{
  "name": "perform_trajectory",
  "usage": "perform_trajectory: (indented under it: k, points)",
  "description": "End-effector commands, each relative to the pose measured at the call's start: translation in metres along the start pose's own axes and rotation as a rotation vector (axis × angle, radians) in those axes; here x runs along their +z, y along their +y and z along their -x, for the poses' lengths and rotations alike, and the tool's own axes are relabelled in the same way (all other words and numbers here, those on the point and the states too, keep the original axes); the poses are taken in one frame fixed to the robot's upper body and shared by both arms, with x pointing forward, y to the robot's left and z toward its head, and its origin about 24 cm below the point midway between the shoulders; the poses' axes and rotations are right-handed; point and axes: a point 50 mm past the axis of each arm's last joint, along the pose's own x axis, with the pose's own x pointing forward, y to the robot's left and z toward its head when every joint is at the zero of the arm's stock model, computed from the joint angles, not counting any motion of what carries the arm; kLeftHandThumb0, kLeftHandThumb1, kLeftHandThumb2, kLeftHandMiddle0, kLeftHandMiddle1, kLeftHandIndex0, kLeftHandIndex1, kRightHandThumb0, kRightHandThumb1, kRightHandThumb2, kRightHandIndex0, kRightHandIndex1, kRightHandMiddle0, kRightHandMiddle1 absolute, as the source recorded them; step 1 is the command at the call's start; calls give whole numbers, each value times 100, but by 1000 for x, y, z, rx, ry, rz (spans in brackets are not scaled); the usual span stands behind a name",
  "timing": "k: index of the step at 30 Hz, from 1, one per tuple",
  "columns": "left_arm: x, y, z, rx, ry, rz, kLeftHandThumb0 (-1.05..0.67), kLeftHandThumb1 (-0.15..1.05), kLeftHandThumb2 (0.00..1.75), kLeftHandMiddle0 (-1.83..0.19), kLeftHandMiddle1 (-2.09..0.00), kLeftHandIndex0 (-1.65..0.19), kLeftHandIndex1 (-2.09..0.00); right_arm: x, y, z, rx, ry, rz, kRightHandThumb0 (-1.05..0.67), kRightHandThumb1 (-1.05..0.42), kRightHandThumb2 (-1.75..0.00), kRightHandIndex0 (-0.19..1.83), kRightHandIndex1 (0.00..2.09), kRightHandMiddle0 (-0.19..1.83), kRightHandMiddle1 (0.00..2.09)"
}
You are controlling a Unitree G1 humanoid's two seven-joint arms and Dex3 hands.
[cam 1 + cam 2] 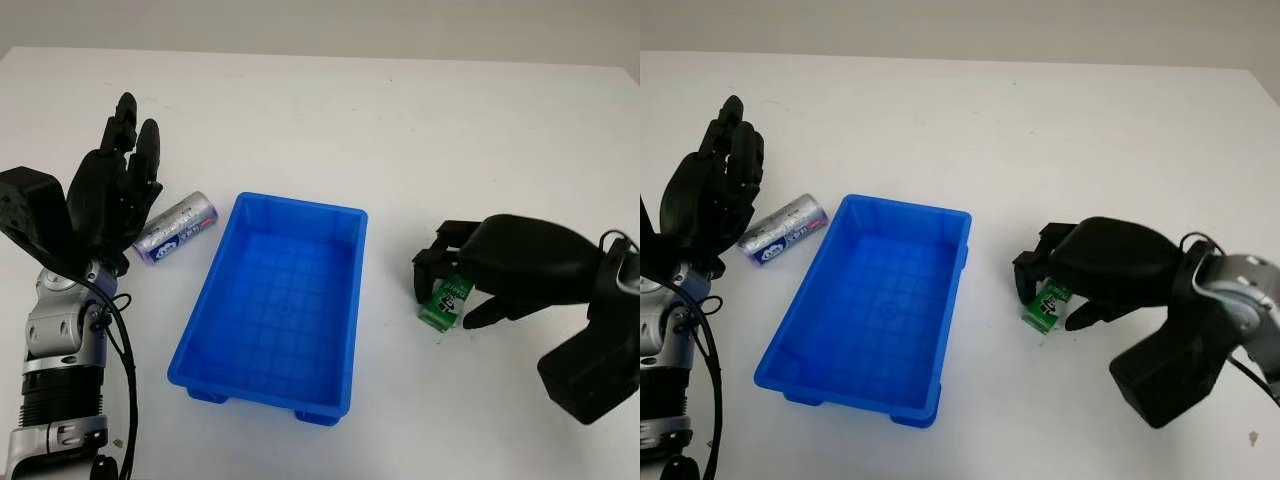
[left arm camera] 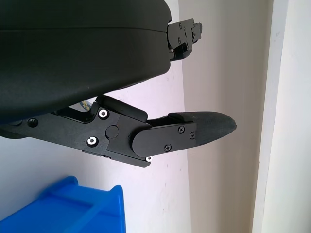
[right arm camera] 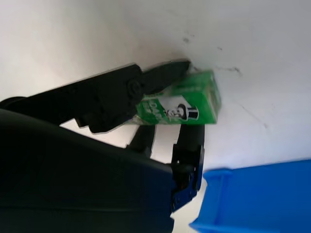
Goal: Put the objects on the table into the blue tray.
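My right hand [image 1: 1065, 290] is closing its fingers [image 3: 160, 80] round the green box [image 1: 446, 301], still down on the bench right of the tray [image 1: 345, 300], ready to lift it in. Left hand [image 1: 110, 190] is open up by the can [image 1: 176, 227] near the left edge; nothing blocks the way.

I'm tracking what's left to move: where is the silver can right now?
The silver can lies on its side on the table, left of the blue tray, just beside the open left hand.
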Motion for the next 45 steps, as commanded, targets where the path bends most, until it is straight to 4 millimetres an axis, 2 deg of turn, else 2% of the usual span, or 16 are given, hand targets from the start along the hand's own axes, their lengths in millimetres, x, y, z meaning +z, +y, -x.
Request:
perform_trajectory:
  k: [1,4,5,7,9,12,16,17,22,29,34,37,41,45]
  points:
    - [8,3,-3,-2,-23,-5,-74,105,52,16,-6,15,-6,-3,17,1,-29,-5,11,-49,-103,-7,30,195,23,180]
    - [9,4,-3,-3,-24,-6,-74,105,51,16,-5,15,-6,-11,20,-2,-137,4,63,-48,-104,-17,46,206,31,182]
    - [9,4,-3,-4,-24,-7,-74,105,52,16,-5,15,-6,-13,20,-3,-160,6,88,-49,-105,-23,67,208,39,198]
    - [9,4,-3,-8,-25,-4,-73,105,52,17,-5,15,-5,-17,18,-6,-211,0,140,-49,-105,-28,83,209,44,206]
    - [9,4,-3,-10,-24,-4,-73,105,53,17,-5,16,-5,-20,16,-10,-241,-7,154,-47,-105,-30,86,209,45,209]
    - [9,4,-3,-15,-21,-8,-73,105,54,17,-5,15,-5,-24,12,-17,-295,3,159,-47,-104,-13,86,209,50,209]
    - [8,4,-4,-15,-19,0,-73,105,54,17,-5,15,-6,-30,3,-27,-339,27,159,-46,-104,-7,90,209,59,209]
    - [8,3,-4,-15,-19,-2,-73,105,53,17,-5,15,-6,-32,-2,-29,-361,34,162,-47,-104,-11,90,209,60,209]
    - [8,2,-4,-16,-17,-6,-73,105,53,16,-6,15,-6,-45,-36,-41,-538,86,109,-49,-100,-6,103,209,75,209]
    - [5,1,-4,-29,-11,-19,-74,105,53,17,-5,16,-5,-64,-104,-53,-733,137,-148,-38,-97,-6,106,209,87,209]
    - [4,0,-5,-34,-9,-16,-75,105,53,17,-6,16,-5,-54,-145,-65,-835,64,-269,-37,-100,-6,123,209,105,209]
    - [2,-1,-5,-33,-10,-9,-74,105,53,17,-5,16,-5,-37,-166,-77,-868,-38,-319,-40,-102,-6,129,209,108,209]
    - [2,-4,-5,-32,-9,-4,-74,105,52,18,-5,16,-5,-11,-179,-92,-871,-200,-379,-36,-104,-10,133,209,110,209]
    - [2,-6,-4,-28,-15,1,-73,105,53,18,-5,17,-5,10,-187,-106,-844,-327,-431,-39,-105,-13,134,209,110,209]
